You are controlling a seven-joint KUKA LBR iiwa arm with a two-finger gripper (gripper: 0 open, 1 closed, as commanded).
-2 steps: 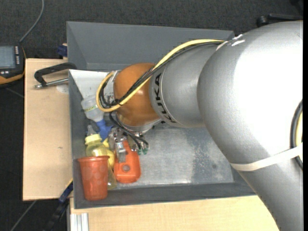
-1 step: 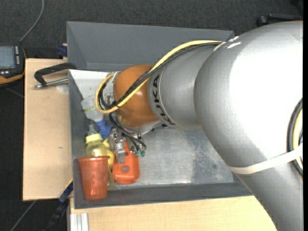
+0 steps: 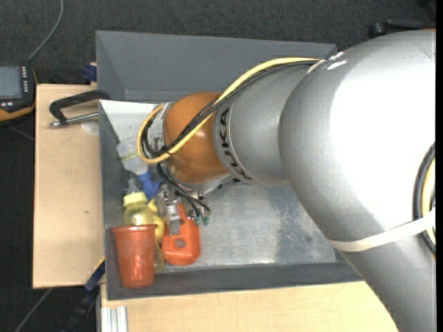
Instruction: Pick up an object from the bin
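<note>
My gripper [image 3: 168, 205] points down in the bin's front left corner, just below the arm's wrist. Right under it lies an orange plastic piece with a round hole [image 3: 182, 245], whose upper end reaches up to the gripper. Whether the gripper holds it I cannot tell. To its left a yellow rounded toy [image 3: 140, 213] rests beside a clear yellowish bottle. A red-orange cup [image 3: 136, 255] lies on its side in the very corner. A blue piece [image 3: 147, 183] lies just behind the yellow toy.
A clear plastic wrapper [image 3: 130, 151] and a white sheet [image 3: 128, 117] lie along the left wall further back. The arm hangs over the bin's middle and right and hides the floor beneath. Bare floor shows at the front right.
</note>
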